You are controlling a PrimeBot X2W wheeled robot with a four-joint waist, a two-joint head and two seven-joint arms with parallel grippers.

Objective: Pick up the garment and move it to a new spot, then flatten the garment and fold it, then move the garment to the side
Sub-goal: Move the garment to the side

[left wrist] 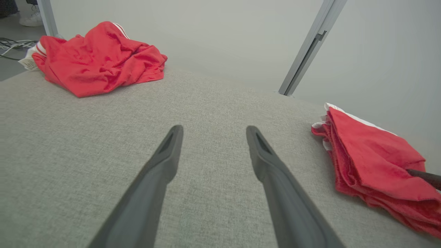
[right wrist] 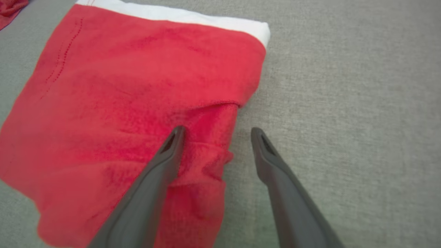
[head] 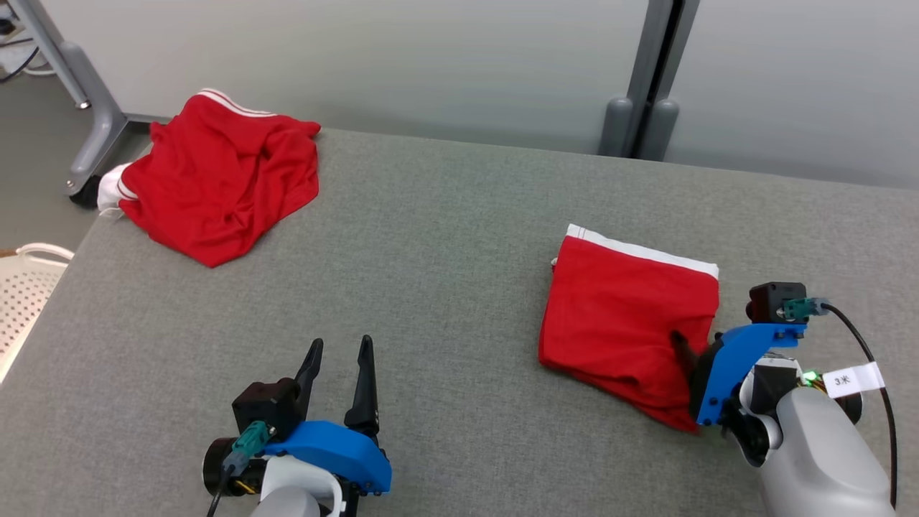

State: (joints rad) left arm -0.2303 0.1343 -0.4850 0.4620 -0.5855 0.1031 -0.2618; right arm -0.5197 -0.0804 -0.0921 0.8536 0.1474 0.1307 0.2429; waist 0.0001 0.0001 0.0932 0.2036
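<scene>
The folded red garment (head: 624, 316) lies flat on the right part of the grey table (head: 445, 251), its white waistband (head: 646, 251) along the far edge. The right wrist view shows what the head view blurs: a dotted line of stitching (right wrist: 62, 51) near the garment's (right wrist: 137, 86) left side, and a rumpled lower layer sticking out at its near right corner. There the right gripper (right wrist: 217, 131) stands with its jaws wide apart and nothing between them, one finger over the red cloth, the other over bare table (right wrist: 344, 86). In the head view most of this gripper (head: 693, 352) is hidden behind its blue mount. The left wrist view takes the garment (left wrist: 372, 158) from the side and shows its stacked layers, with a dark fingertip (left wrist: 423, 175) of the right gripper lying over it

The left gripper (head: 341, 343) is at the near middle of the table, well apart from the garment, spread wide (left wrist: 213, 128) and holding nothing

A crumpled red garment (head: 215, 179) sits at the table's far left corner; in the left wrist view (left wrist: 100, 58) cables (left wrist: 10, 44) lie on the floor beyond it. The head view has a white perforated basket (head: 29, 287) beside the table's left edge
</scene>
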